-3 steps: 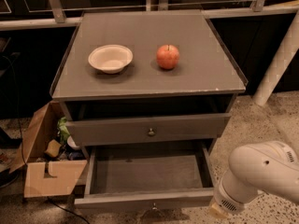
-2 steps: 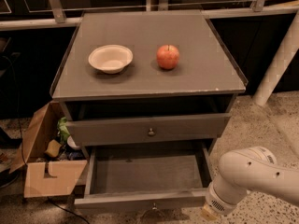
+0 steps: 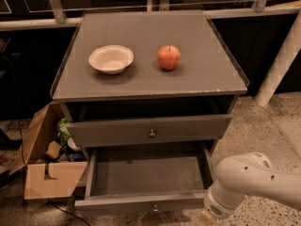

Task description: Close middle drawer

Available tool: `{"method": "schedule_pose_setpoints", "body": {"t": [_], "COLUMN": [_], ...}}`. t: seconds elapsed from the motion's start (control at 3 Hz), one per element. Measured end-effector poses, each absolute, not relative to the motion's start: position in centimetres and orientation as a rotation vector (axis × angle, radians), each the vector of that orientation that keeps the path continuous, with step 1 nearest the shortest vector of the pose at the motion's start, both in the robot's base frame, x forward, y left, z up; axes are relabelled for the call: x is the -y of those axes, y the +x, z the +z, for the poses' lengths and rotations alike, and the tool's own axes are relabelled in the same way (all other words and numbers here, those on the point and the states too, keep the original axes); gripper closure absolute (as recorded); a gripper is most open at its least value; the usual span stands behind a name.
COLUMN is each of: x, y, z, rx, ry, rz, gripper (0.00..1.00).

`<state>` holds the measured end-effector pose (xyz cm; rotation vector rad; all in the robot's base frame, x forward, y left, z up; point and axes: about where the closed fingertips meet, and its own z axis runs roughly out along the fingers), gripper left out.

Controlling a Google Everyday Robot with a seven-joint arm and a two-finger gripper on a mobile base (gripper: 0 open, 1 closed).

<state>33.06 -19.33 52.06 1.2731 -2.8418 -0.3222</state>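
Observation:
The grey cabinet (image 3: 150,79) has its middle drawer (image 3: 146,175) pulled far out. The drawer's box is empty, and its flat front (image 3: 122,203) with a small knob (image 3: 154,206) lies near the bottom edge of the view. The top drawer (image 3: 117,132), with a brass knob (image 3: 152,133), stands slightly out. The lowest drawer is hidden. My white arm (image 3: 249,182) reaches in from the lower right, and its end sits just beside the middle drawer's front right corner. My gripper is only partly in view at the bottom edge.
A white bowl (image 3: 111,59) and a red apple (image 3: 169,57) sit on the cabinet top. An open cardboard box (image 3: 47,173) with clutter stands on the floor at the left. A white post (image 3: 282,55) leans at the right. The floor is speckled (image 3: 273,126).
My arm has shifted left and slightly lower, closer to the middle drawer's front right corner. The drawers, bowl and apple have not moved.

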Motion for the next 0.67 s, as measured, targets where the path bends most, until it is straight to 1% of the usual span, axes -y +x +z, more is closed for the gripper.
{"method": "schedule_pose_setpoints", "body": {"t": [0.67], "x": [20.4], "y": [34.7], "z": [44.6], "rx": [2.901], "ry": [1.089], "rz": [-0.267], "gripper": [1.0]}}
